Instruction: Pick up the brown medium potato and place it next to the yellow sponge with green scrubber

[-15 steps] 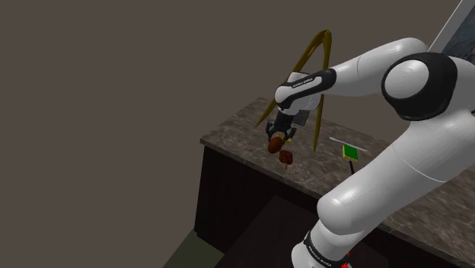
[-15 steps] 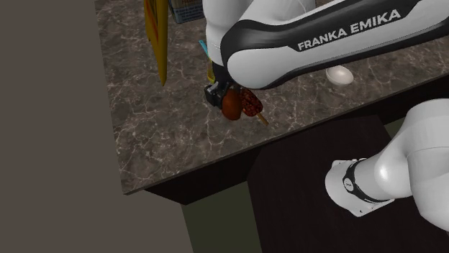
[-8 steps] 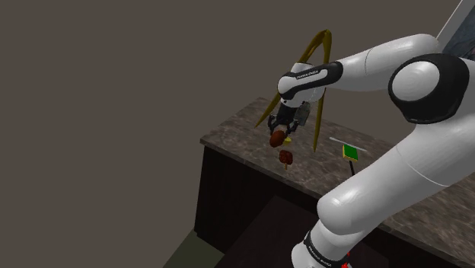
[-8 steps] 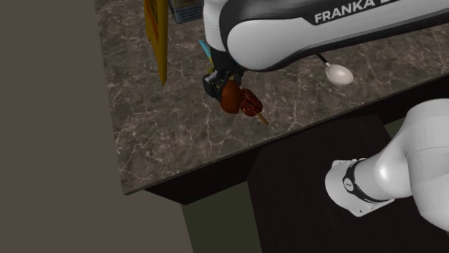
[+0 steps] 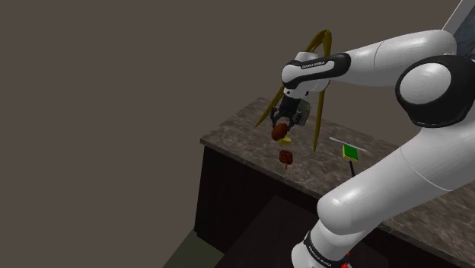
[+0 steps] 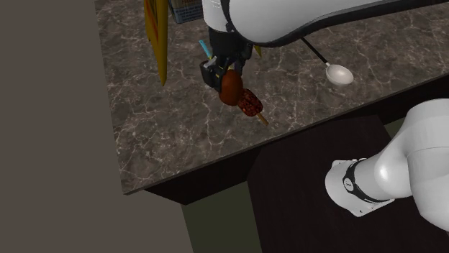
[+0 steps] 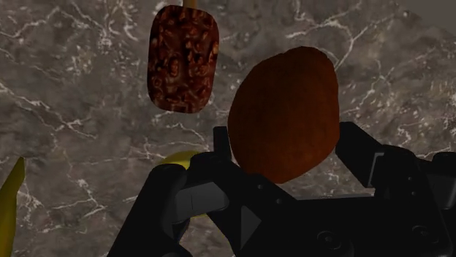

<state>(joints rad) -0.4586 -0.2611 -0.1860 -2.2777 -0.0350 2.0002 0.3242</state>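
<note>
The all-black two-finger gripper (image 7: 286, 150) is clamped on the brown, smooth, egg-shaped potato (image 7: 283, 102), one finger on each flank. It has risen over the last second. In the shoulder view the potato now hangs clear above the dark red-brown, nut-studded ice-cream bar (image 5: 285, 157), which lies at six o'clock from it on the dark veined marble countertop (image 5: 236, 129). The lift looks done and the grip sound, so the carry remains. The potato's skin is plain russet, darker toward its edges. Farther off, at about four o'clock, lies the flat green-topped sponge (image 5: 351, 152). Its yellow body probably sits beneath, too small to confirm.
</note>
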